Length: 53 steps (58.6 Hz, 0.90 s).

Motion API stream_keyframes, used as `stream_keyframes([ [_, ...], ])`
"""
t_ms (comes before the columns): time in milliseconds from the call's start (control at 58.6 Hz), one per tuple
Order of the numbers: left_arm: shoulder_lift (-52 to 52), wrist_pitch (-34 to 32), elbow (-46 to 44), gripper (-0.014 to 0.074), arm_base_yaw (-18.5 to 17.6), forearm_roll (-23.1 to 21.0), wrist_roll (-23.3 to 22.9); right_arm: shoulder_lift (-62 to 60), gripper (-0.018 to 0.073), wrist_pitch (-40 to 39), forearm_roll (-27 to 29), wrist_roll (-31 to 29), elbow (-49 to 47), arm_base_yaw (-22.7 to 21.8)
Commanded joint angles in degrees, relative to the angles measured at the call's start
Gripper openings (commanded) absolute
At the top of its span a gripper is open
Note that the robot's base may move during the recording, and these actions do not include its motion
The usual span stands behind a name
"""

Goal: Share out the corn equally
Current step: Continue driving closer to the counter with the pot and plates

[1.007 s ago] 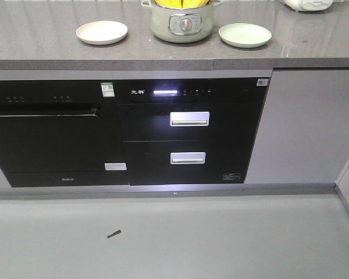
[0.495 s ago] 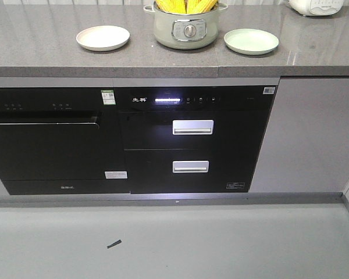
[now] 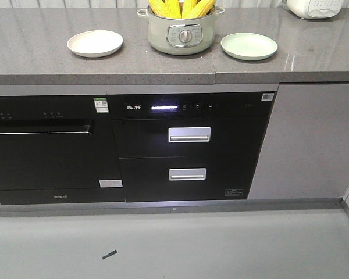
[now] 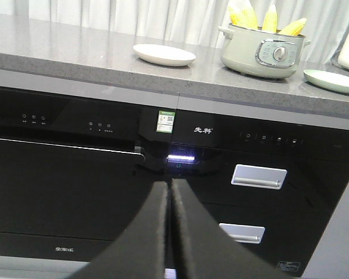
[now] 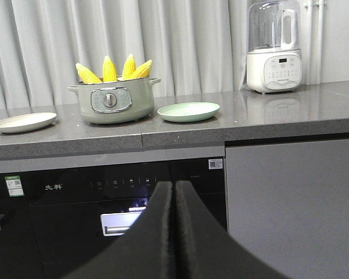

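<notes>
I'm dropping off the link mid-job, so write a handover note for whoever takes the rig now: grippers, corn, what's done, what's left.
Left gripper: shut, empty, not yet at the counter.
Right gripper: shut, empty, same.
Corn: standing in the pot on the counter; four tips show.
Cream plate left of the pot, green plate right of it, both bare.
Done: no cob plated yet.
Left: split the cobs evenly between the plates.
</notes>
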Motion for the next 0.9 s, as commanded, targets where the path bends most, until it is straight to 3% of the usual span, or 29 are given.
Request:
stream_keyframes([
  [0, -0.80, -4.11, -1.26, -0.0006, 0.00, -0.14, -0.37, -0.29, -0.0005, -4.29, -0.70, -0.06, 1.04, -0.44],
  [887, -0.80, -4.11, -1.26, -0.0006, 0.00, -0.14, -0.37, -0.29, -0.0005, -4.29, -0.70, -0.06, 1.04, -0.44],
])
